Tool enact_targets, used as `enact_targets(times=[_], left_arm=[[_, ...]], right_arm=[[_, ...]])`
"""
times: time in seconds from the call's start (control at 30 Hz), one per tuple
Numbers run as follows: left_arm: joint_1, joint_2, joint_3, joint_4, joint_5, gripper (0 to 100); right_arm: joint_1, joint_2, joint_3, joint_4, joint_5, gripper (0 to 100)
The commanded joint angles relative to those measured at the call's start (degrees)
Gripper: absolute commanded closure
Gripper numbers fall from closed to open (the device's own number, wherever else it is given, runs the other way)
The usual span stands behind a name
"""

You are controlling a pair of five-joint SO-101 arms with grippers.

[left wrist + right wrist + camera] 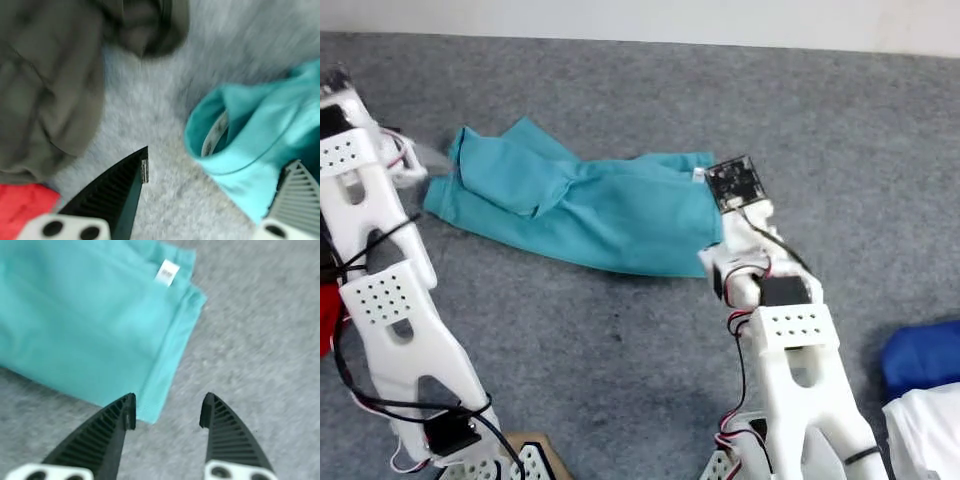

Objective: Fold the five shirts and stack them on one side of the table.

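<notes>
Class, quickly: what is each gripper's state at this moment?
Left gripper: open, holding nothing, jaws astride an edge of the teal shirt.
Right gripper: open, holding nothing, at the shirt's corner.

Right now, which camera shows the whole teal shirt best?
The high view: the teal shirt lies there almost whole. The left wrist view catches one bunched end, the right wrist view one flat corner with a white tag.
</notes>
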Motion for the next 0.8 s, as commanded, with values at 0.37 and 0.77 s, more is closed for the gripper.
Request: enact_targets(times=[0.37,0.77], left_arm=[[3.91,-29.41,43.21,-8.18,0.62,60],[3.21,-20.88,42.59,-26.64,0.62,60]], right_arm=[[-0.92,9.19,-6.46,0.66,-2.64,78.3],[-0.92,9.89,-6.37,0.48,-2.64,78.3]])
